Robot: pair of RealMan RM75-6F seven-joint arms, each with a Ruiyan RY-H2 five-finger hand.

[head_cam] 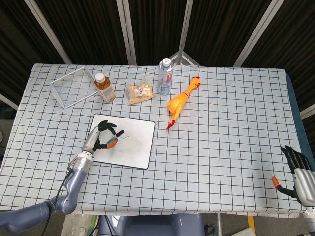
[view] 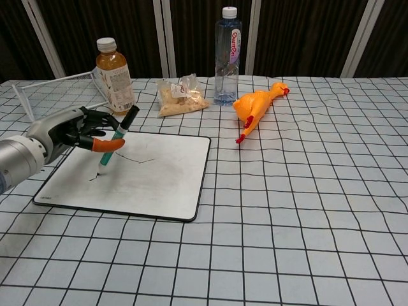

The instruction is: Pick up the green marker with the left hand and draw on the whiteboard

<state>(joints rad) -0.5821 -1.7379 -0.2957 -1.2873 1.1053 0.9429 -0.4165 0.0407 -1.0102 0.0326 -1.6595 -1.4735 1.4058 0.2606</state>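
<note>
My left hand (view: 76, 132) (head_cam: 101, 136) holds the green marker (view: 117, 138) (head_cam: 112, 139) over the left part of the whiteboard (view: 153, 182) (head_cam: 132, 147). The marker is tilted, black cap up, tip down on or just above the board near a thin dark line. A few faint drawn strokes show on the board. My right hand (head_cam: 298, 172) hangs at the table's right front corner in the head view, fingers apart and holding nothing.
Behind the board stand an amber drink bottle (view: 114, 75), a bag of snacks (view: 180, 95) and a clear water bottle (view: 227, 56). A rubber chicken (view: 255, 107) lies to the right. A white wire basket (head_cam: 71, 86) sits at the back left.
</note>
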